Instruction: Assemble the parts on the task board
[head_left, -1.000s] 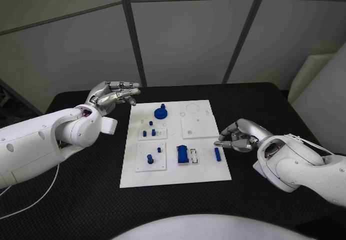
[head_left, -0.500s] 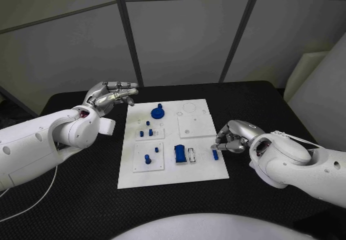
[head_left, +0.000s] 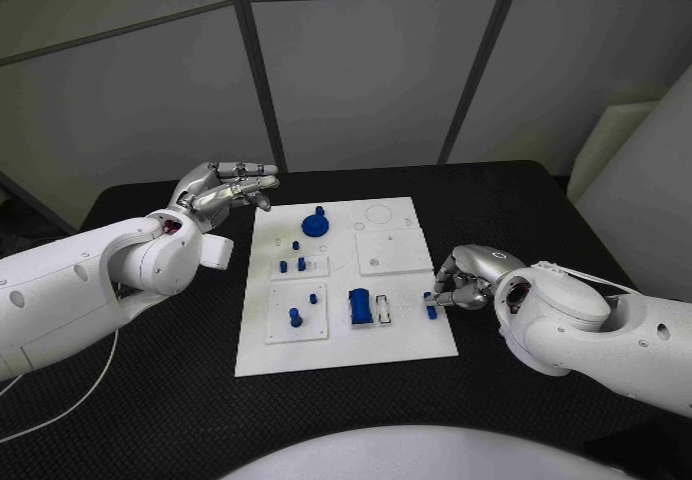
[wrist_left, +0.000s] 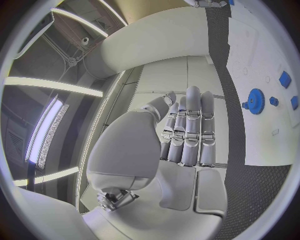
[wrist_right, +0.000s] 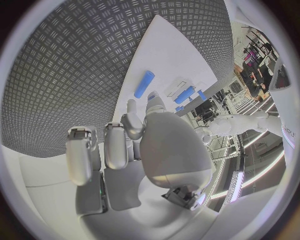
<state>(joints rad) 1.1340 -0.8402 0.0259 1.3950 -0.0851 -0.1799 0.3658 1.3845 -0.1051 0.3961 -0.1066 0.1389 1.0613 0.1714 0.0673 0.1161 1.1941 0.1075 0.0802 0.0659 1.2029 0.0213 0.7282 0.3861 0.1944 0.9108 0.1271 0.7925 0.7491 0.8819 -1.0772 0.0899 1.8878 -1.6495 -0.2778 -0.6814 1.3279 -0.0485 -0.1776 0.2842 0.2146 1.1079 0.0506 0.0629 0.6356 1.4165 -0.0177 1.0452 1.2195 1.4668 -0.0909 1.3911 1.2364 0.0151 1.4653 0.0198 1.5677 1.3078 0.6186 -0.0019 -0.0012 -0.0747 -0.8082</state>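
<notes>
- Head view: task board (head_left: 346, 345) lies flat in the middle of the black table (head_left: 548, 210), long side running away from the robot, so both arms can reach it from their own side.
- Blue parts sit on it: a round gear-like piece (head_left: 317, 222) near the far left, small pegs (head_left: 300, 265) on a raised tile, another peg (head_left: 294, 317) on a nearer tile, a blue block (head_left: 359, 306) mid-board, and a slim blue bar (head_left: 431, 310) lying near the right edge.
- The right hand (head_left: 459, 285) is low at the board's right edge, fingers curled down and just beside the bar; I judge it is placed there to pick that piece up. Whether fingertips touch the bar I cannot tell.
- The left hand (head_left: 224, 190) hangs beyond the board's far left corner, off the board, fingers loosely bent and holding nothing — parked clear, probably to leave room.
- Left wrist view: the left hand (wrist_left: 184, 132) shows its fingers straight and pressed side by side, empty; the gear-like piece (wrist_left: 255, 101) lies well apart on the board (wrist_left: 262, 140).
- Right wrist view: the right hand (wrist_right: 134, 142) has fingers partly bent with nothing between them; the bar (wrist_right: 144, 84) lies flat on the board (wrist_right: 159, 55) just ahead of the fingertips, apart from them, so the grasp looks not yet made.
</notes>
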